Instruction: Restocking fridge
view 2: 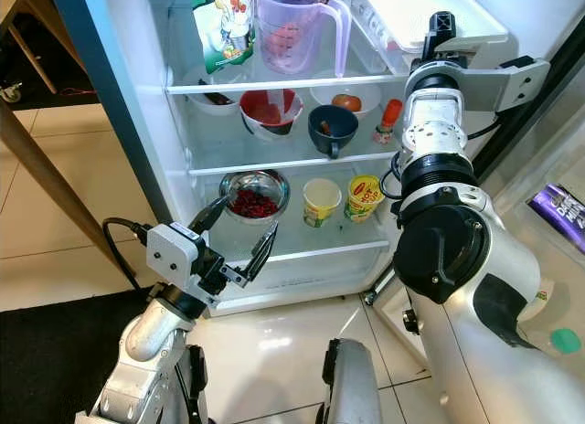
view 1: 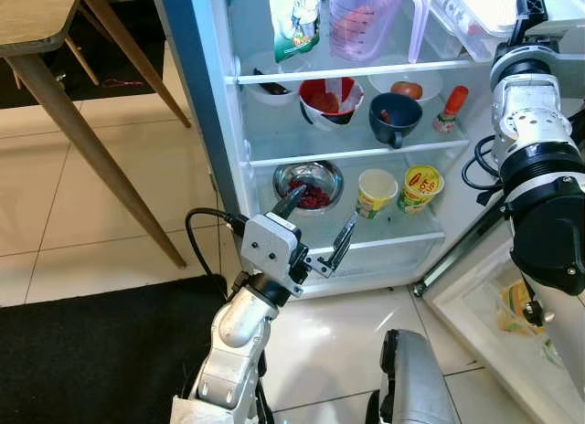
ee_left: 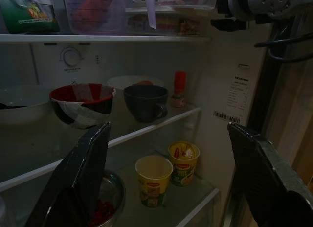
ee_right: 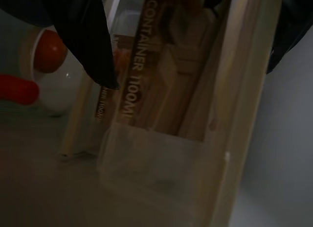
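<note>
The right tool [view 2: 442, 29] is raised to the top shelf of the open fridge [view 1: 239, 159], at a clear plastic container [view 1: 494, 8] with a white lid. In the right wrist view its 2 black fingers [ee_right: 90, 41] stand apart on either side of the container's labelled wall [ee_right: 161, 85]; whether they are pressing on it I cannot tell. The container sits at the shelf's right end, beside the clear measuring jug [view 1: 370, 20].

The left tool [view 1: 318, 230] hangs low in front of the bottom shelf, released, fingers spread wide and holding nothing. Just beyond it are a steel bowl [view 1: 309, 183] of red berries, a yellow cup [view 1: 377, 192] and a yellow noodle pot [view 1: 420, 186].

On the middle shelf stand a red-and-white bowl [view 1: 331, 100], a dark blue mug [view 1: 395, 118], a small bottle with a red cap [view 1: 449, 108], and a white plate [view 1: 405, 81] carrying a tomato. A green pouch [view 1: 295, 20] stands on the top shelf, left of the jug.

Risks, as I judge them: the container is wide and smooth-walled, so a shallow or off-centre grip could let it tilt or slide off the shelf edge. It is close to the jug, and a sideways nudge could tip that. The left tool's open fingers are near the berry bowl; a forward move could knock it.
</note>
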Motion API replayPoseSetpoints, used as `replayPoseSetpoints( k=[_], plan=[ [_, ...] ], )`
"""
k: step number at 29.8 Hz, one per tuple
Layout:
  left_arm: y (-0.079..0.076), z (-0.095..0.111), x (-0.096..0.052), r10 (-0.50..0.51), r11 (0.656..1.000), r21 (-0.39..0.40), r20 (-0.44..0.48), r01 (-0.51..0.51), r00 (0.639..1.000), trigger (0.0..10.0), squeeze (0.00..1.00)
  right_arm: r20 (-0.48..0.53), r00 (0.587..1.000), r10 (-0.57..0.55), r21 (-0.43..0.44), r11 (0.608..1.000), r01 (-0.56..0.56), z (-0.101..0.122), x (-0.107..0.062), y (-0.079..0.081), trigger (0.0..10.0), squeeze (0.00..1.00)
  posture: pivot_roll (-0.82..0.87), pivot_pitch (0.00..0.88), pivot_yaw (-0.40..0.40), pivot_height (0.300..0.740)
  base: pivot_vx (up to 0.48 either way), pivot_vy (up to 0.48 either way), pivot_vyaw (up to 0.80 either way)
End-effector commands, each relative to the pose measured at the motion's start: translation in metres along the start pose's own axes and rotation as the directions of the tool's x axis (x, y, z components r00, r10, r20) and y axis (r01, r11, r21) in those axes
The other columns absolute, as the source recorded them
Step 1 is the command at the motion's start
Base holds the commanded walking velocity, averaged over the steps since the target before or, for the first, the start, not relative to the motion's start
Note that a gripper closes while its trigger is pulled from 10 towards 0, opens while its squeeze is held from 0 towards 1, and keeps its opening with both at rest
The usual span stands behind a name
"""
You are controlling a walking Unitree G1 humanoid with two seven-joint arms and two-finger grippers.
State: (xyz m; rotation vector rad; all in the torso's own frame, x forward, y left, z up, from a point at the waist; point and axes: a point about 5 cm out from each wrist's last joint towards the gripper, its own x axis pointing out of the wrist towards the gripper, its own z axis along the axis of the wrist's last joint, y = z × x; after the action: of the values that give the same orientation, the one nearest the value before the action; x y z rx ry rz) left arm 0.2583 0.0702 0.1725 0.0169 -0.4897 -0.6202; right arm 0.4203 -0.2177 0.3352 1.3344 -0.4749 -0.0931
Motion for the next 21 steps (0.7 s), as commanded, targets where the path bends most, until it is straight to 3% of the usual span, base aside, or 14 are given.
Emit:
replayPoseSetpoints(
  k=[1, 4, 5, 7, 8, 9, 10, 21],
  plan=[
    [-0.0028, -0.0045, -0.0013, -0.007, 1.0, -0.015, -0.022, 0.007, 1.0, 10.0, 0.0, -0.002, 1.0, 0.0, -0.009, 1.0, 0.0, -0.0001, 0.0007, 0.0032, 10.0, 1.0, 0.08, 0.232, -0.048, 0.556, 0.0, 0.0, 0.0],
    [-0.0023, -0.0044, -0.0013, -0.007, 1.0, -0.012, -0.022, 0.007, 1.0, 10.0, 0.0, -0.017, 1.0, 0.012, -0.025, 1.0, -0.012, -0.0031, 0.0006, 0.0052, 10.0, 0.96, 0.08, 0.231, -0.048, 0.556, 0.0, 0.0, 0.0],
    [-0.002, -0.0045, -0.0011, -0.006, 1.0, -0.012, -0.022, 0.006, 1.0, 10.0, 0.0, -0.017, 1.0, 0.012, -0.034, 0.999, -0.012, -0.0029, 0.0004, 0.0044, 10.0, 0.83, 0.07, 0.232, -0.046, 0.556, 0.0, 0.0, 0.0],
    [-0.002, -0.0045, -0.0009, -0.006, 1.0, -0.012, -0.022, 0.006, 1.0, 10.0, 0.0, -0.016, 1.0, 0.012, -0.038, 0.999, -0.013, -0.0025, 0.0004, 0.004, 10.0, 0.83, 0.07, 0.232, -0.046, 0.556, 0.0, 0.0, 0.0],
    [-0.002, -0.0046, -0.0007, -0.006, 1.0, -0.013, -0.021, 0.006, 1.0, 10.0, 0.0, -0.018, 1.0, 0.018, -0.039, 0.999, -0.018, -0.0018, 0.0004, 0.0032, 10.0, 0.32, 0.07, 0.233, -0.045, 0.556, 0.0, 0.0, 0.0],
    [-0.002, -0.0046, -0.0007, -0.006, 1.0, -0.013, -0.021, 0.006, 1.0, 10.0, 0.0, -0.018, 1.0, 0.018, -0.039, 0.999, -0.018, -0.0018, 0.0004, 0.0032, 10.0, 0.32, 0.07, 0.233, -0.045, 0.556, 0.0, 0.0, 0.0],
    [-0.0023, -0.0048, -0.0002, -0.007, 1.0, -0.014, -0.021, 0.007, 1.0, 10.0, 0.0, -0.023, 0.999, 0.026, -0.037, 0.999, -0.026, -0.0013, 0.0004, 0.0026, 10.0, 0.0, 0.06, 0.232, -0.043, 0.556, 0.0, 0.0, 0.0],
    [0.0011, -0.0048, 0.0028, -0.01, 1.0, -0.008, -0.017, 0.009, 1.0, 10.0, 0.0, -0.029, 0.999, 0.036, -0.052, 0.998, -0.038, 0.003, -0.0001, -0.0043, 10.0, 0.0, 0.05, 0.226, -0.036, 0.556, 0.0, 0.0, 0.0]
  ],
)
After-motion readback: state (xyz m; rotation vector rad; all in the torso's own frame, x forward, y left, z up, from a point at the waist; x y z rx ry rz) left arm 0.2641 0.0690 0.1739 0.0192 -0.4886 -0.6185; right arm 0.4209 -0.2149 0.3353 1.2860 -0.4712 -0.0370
